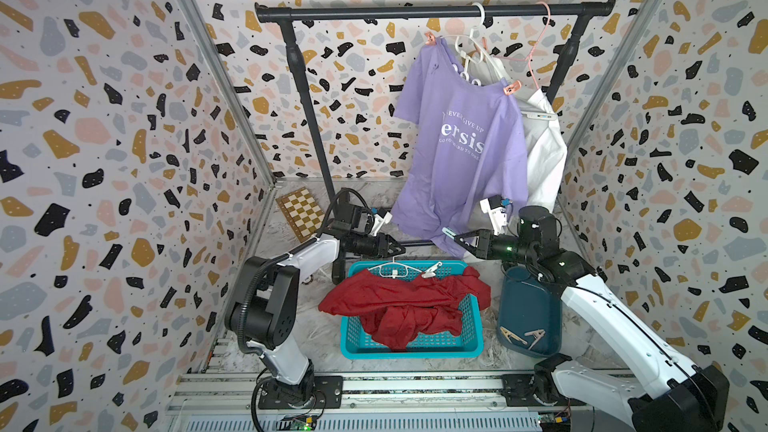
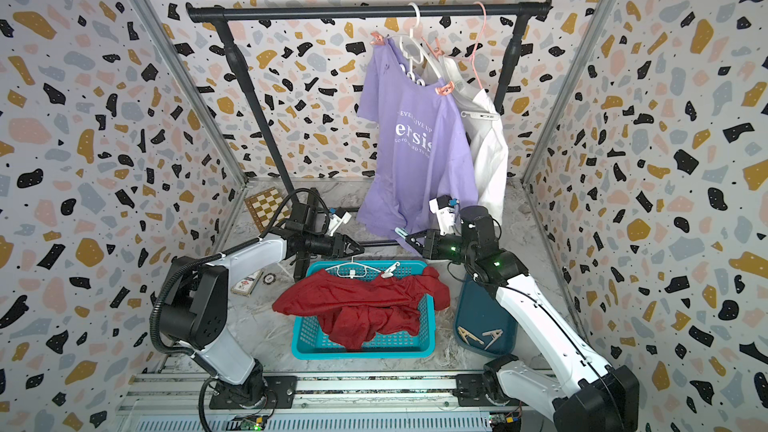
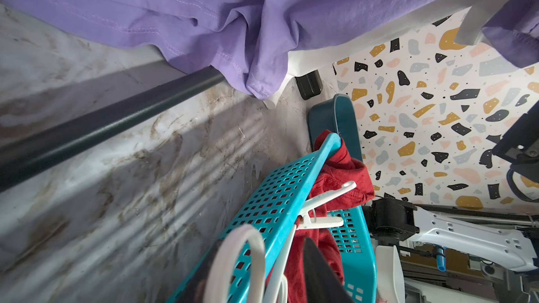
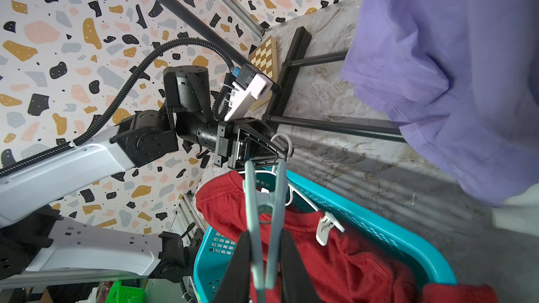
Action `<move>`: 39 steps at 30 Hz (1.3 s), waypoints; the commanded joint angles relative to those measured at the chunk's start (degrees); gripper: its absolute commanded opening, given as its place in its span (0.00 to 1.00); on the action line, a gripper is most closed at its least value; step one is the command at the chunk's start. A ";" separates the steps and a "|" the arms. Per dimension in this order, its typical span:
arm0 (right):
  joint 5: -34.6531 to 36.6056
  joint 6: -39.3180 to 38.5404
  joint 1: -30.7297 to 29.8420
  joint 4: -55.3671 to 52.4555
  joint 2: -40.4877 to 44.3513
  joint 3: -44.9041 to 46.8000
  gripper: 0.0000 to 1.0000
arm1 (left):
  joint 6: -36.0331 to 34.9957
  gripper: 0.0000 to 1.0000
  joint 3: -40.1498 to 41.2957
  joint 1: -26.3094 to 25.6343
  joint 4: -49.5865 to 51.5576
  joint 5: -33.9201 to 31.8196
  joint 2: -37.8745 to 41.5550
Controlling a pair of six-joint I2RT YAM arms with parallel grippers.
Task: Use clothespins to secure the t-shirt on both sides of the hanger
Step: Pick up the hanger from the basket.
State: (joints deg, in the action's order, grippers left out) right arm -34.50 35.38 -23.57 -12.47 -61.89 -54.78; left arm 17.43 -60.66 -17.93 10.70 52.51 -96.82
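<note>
The right hand (image 1: pixel 459 239) is pinching a slim mint-green clothespin (image 4: pixel 264 201) over the teal basket's (image 1: pixel 411 354) far rim. The left hand (image 1: pixel 400 249) is hovering alongside, its grip impossible to tell.

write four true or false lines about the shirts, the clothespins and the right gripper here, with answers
1. The purple printed t-shirt, hanging from the black metal rail, has a pink plastic clothespin on each shoulder. True.
2. The red t-shirt hangs from that rail too. False: it lies crumpled in the teal perforated plastic basket.
3. The right gripper holds a mint green plastic clothespin. True.
4. The dark blue plastic tray has no pegs in it. False: two tan clothespins lie in it.
</note>
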 commanded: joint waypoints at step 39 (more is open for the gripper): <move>-3.98 -2.04 -18.50 -20.35 -3.91 -17.80 0.00 | 8.99 0.00 -4.25 -7.63 -9.25 -24.09 22.67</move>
State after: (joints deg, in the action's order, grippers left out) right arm -36.62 26.52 -41.21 -35.33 -67.33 -72.64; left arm 24.77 -63.79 -24.73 6.72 34.85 -76.31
